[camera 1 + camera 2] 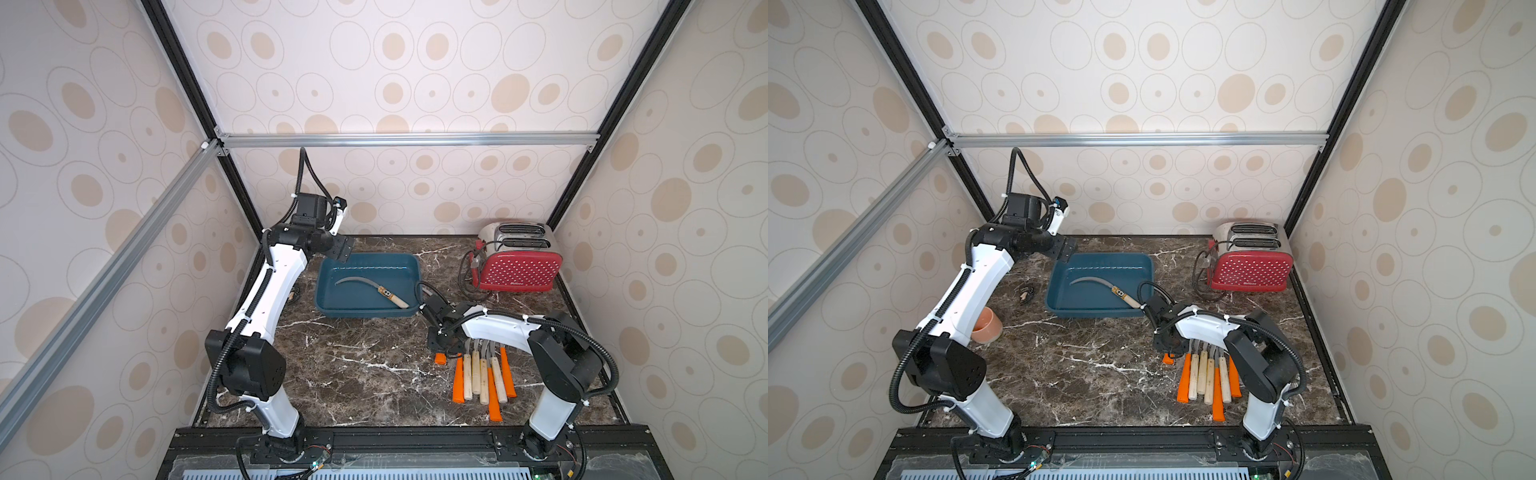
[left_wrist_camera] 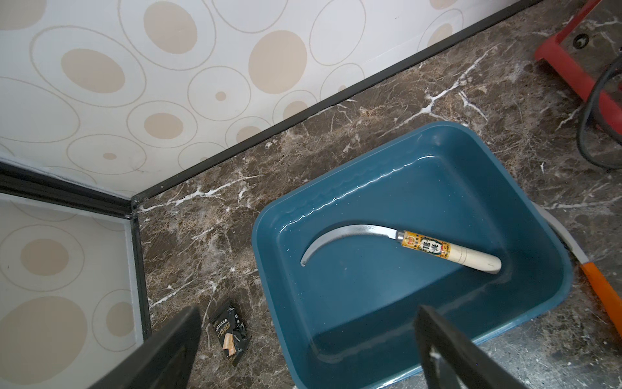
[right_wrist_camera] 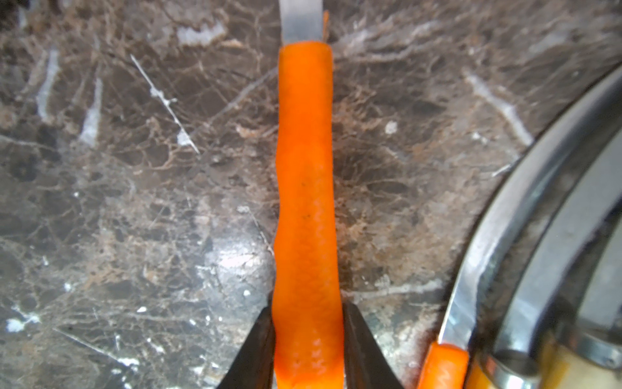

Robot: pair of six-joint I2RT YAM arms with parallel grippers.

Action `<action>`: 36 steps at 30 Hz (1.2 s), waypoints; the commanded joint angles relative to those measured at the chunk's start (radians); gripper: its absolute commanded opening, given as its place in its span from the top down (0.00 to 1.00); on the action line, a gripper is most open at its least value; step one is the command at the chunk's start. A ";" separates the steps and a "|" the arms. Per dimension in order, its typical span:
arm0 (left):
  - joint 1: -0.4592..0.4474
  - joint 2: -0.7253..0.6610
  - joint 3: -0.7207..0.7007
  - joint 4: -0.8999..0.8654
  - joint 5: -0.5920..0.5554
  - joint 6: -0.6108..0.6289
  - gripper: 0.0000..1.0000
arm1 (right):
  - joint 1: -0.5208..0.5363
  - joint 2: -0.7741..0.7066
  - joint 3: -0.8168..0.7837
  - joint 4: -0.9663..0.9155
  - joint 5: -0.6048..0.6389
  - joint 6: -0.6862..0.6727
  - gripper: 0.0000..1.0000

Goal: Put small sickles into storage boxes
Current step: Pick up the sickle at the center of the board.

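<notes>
The dark teal storage box (image 1: 374, 270) (image 1: 1100, 266) (image 2: 420, 188) stands at the back centre of the marble table. One wood-handled small sickle (image 1: 374, 288) (image 1: 1104, 286) (image 2: 404, 240) lies inside it. Several more sickles (image 1: 484, 374) (image 1: 1210, 378) with orange and wood handles lie in a row at the front right. At the left end of that row my right gripper (image 1: 440, 347) (image 3: 307, 313) has both jaws pressed against an orange sickle handle (image 3: 304, 168) (image 1: 440, 358), low at the tabletop. My left gripper (image 1: 338, 249) (image 2: 308, 313) hangs open and empty over the box's back left corner.
A red dotted toaster (image 1: 517, 266) with a black cord stands at the back right. A small black snack wrapper (image 2: 230, 333) (image 1: 1026, 292) lies left of the box. A terracotta cup (image 1: 987, 325) sits by the left arm. Patterned walls enclose three sides.
</notes>
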 commanded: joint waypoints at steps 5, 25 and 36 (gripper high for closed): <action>-0.004 -0.002 0.049 -0.012 0.020 0.007 0.01 | 0.004 0.118 -0.101 -0.009 -0.041 0.031 0.78; -0.003 0.003 0.069 -0.012 0.038 -0.006 0.01 | -0.041 -0.050 -0.107 0.012 0.033 0.036 0.99; -0.003 0.002 0.077 -0.012 0.041 -0.006 0.01 | -0.083 -0.093 -0.109 0.019 0.030 0.018 0.99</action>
